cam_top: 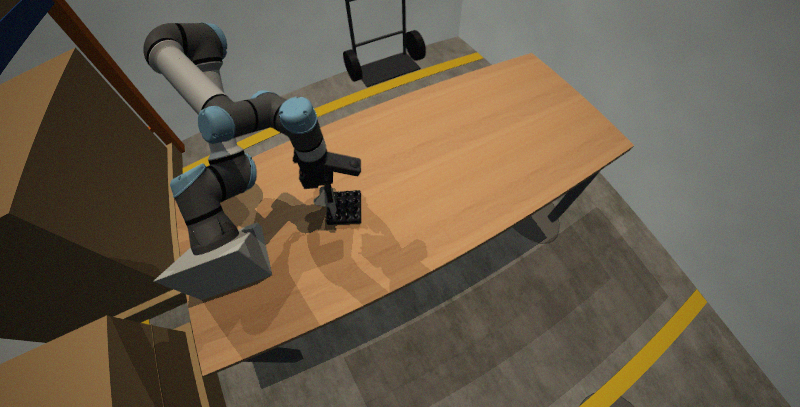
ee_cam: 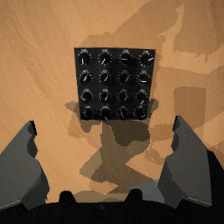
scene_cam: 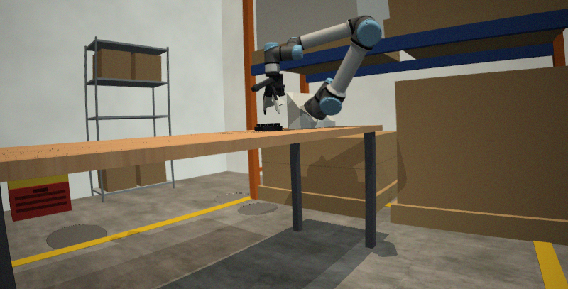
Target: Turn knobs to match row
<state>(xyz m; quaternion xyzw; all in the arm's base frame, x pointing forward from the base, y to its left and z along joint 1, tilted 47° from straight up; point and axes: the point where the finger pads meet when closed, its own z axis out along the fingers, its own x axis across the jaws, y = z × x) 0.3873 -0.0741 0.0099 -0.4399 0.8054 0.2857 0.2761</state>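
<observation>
A black knob box (ee_cam: 114,83) lies flat on the wooden table, with a grid of small black knobs that have white marks. It also shows in the top view (cam_top: 344,206) and in the exterior view (scene_cam: 268,127). My gripper (ee_cam: 104,119) hangs well above the box, pointing straight down, its two grey fingers spread wide with nothing between them. In the top view the gripper (cam_top: 326,194) sits over the box's left edge. In the exterior view the gripper (scene_cam: 271,105) is clearly above the box. The socket side and row letters are too small to tell.
The arm's grey base (cam_top: 215,267) stands on the table's left end. Cardboard boxes and a racking post (scene_cam: 248,68) rise behind the arm. A hand truck (cam_top: 380,18) stands on the floor beyond the table.
</observation>
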